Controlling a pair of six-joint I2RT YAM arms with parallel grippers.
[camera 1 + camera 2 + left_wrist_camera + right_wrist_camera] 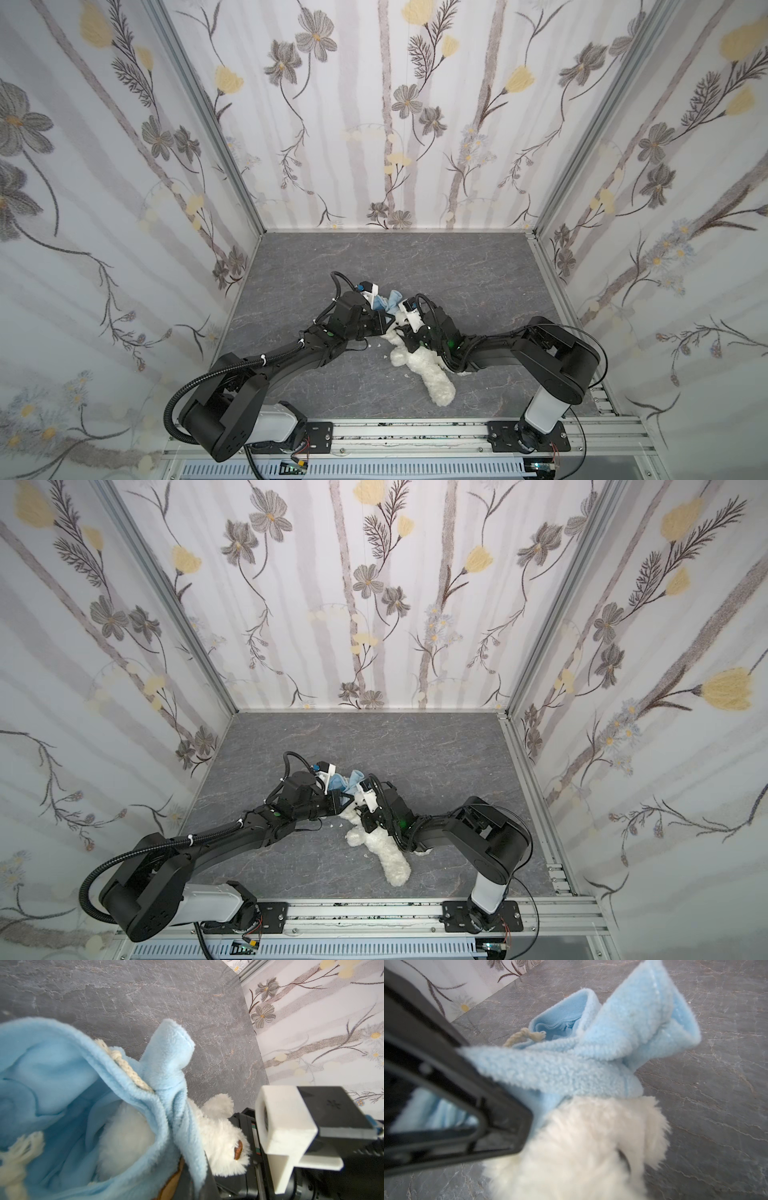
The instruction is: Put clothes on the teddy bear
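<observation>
Walls: three panels of pale wallpaper with grey and yellow flowers, in aluminium framing, closing the back and both sides.
Tabletop: dark grey, stone-veined; bare toward the back. The action is bunched near the middle, nearer the front rail.
Left arm: black, reaching in low from the front left, wrist turned toward the centre.
Right arm: black with a white base link, folded in from the front right. Its wrist meets the left one over the bear.
Teddy bear: fluffy white plush lying on the tabletop between the two arms. One leg points at the front rail and the head is raised at the grippers. In the left wrist view an ear and a brown bead on the face sit outside the fleece hem, while white fur shows inside the garment's opening.
Hoodie: light-blue fleece, bunched just behind the bear's head and draped partly over it.
Sleeve: sticking up free of the bundle.
Left gripper: jaws pressed together, pinching the hoodie's hem, with the fleece pulled taut from its black triangular finger.
Right gripper: against the bear's head, its fingers buried in fur. Cannot tell whether the jaws are spread or clamped.
Drawstring: cream twisted cord, knotted, lying along the hoodie's edge.
Fluff flecks: a few white scraps on the tabletop beside the bear.
</observation>
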